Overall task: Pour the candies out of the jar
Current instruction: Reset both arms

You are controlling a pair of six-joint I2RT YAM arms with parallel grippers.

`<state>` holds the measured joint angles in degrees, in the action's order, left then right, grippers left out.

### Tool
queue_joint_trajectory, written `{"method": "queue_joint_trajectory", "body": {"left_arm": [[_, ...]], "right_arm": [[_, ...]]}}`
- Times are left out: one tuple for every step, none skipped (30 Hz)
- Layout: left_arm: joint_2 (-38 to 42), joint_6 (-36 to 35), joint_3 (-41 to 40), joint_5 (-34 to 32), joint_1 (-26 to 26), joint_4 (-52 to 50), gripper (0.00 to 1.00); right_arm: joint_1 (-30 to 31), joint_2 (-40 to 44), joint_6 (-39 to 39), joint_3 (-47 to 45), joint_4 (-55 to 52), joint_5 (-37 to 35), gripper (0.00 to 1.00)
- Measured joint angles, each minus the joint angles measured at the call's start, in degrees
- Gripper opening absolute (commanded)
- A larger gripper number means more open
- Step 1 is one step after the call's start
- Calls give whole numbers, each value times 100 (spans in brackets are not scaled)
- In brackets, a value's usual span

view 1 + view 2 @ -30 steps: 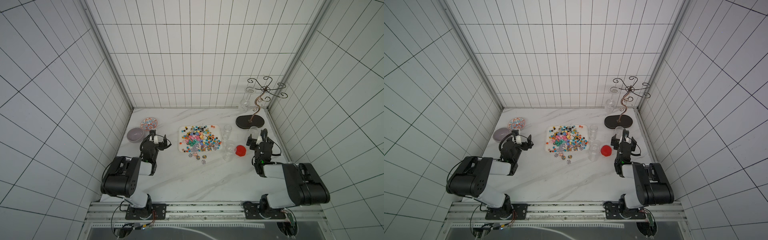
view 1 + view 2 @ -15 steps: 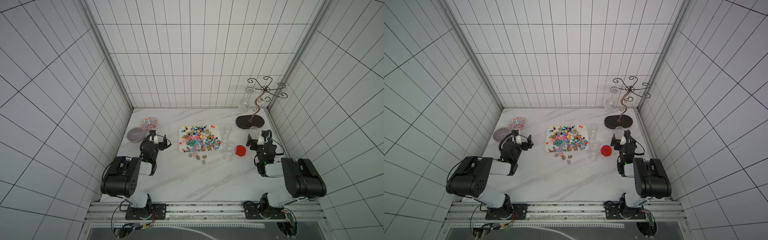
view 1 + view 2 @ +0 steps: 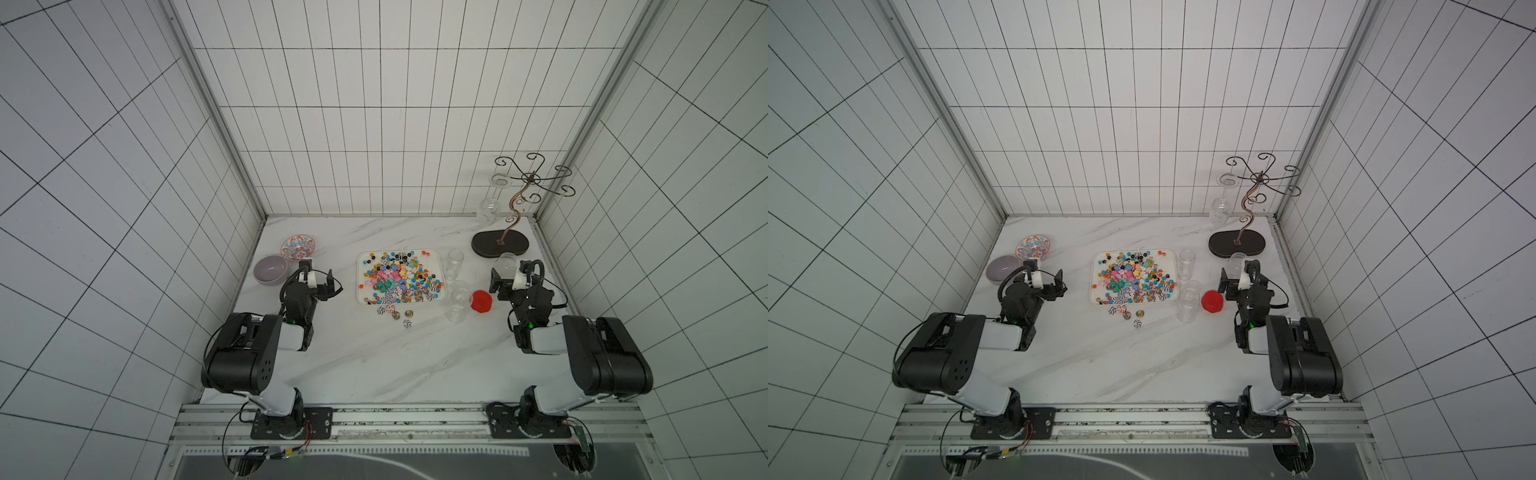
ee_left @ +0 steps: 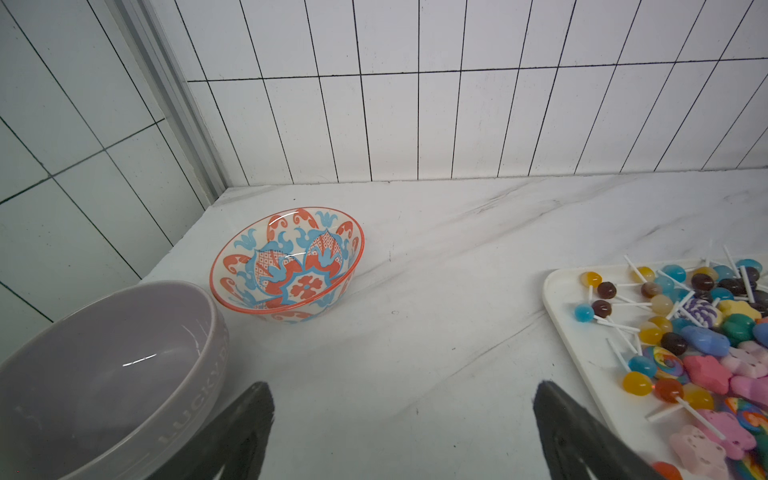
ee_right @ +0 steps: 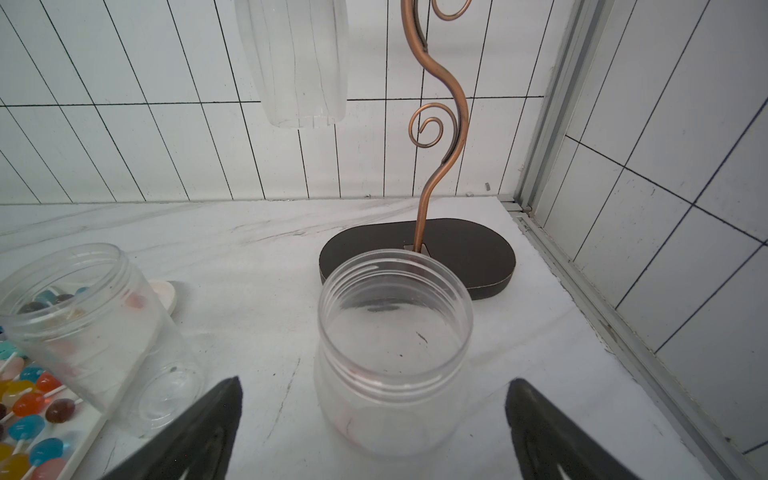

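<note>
The candies (image 3: pixel 397 278) (image 3: pixel 1133 277) lie heaped on a white tray (image 3: pixel 437 254), and a few swirl discs (image 3: pixel 394 314) lie on the table in front of it. In the left wrist view the candies (image 4: pixel 706 353) leave the tray's corner bare. The clear jar (image 5: pixel 395 353) (image 3: pixel 505 262) stands upright and empty just beyond my right gripper (image 5: pixel 376 390) (image 3: pixel 511 272), whose open fingers flank it without touching. My left gripper (image 4: pixel 403 415) (image 3: pixel 318 272) is open over bare table, left of the tray.
Two more clear jars (image 3: pixel 455 262) (image 3: pixel 457 305) and a red lid (image 3: pixel 481 301) sit right of the tray. A metal glass stand (image 3: pixel 498 245) with a hanging glass (image 5: pixel 297 62) fills the back right corner. A patterned bowl (image 4: pixel 286 262) and a grey bowl (image 4: pixel 104 374) stand far left.
The right arm's rear links have swung inward while its gripper stays by the empty jar. The left arm has not moved.
</note>
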<state>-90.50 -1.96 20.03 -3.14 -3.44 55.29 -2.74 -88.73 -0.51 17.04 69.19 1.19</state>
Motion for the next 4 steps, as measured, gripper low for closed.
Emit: {"method": "queue_joint_trajectory", "body": {"left_arm": [[0,0,0,0,0,0,97],[0,0,0,0,0,0,97],[0,0,0,0,0,0,97],[0,0,0,0,0,0,97]], "right_arm": [[0,0,0,0,0,2,100],[0,0,2,0,0,9,100],[0,0,0,0,0,17,100],[0,0,0,0,0,20,100]]}}
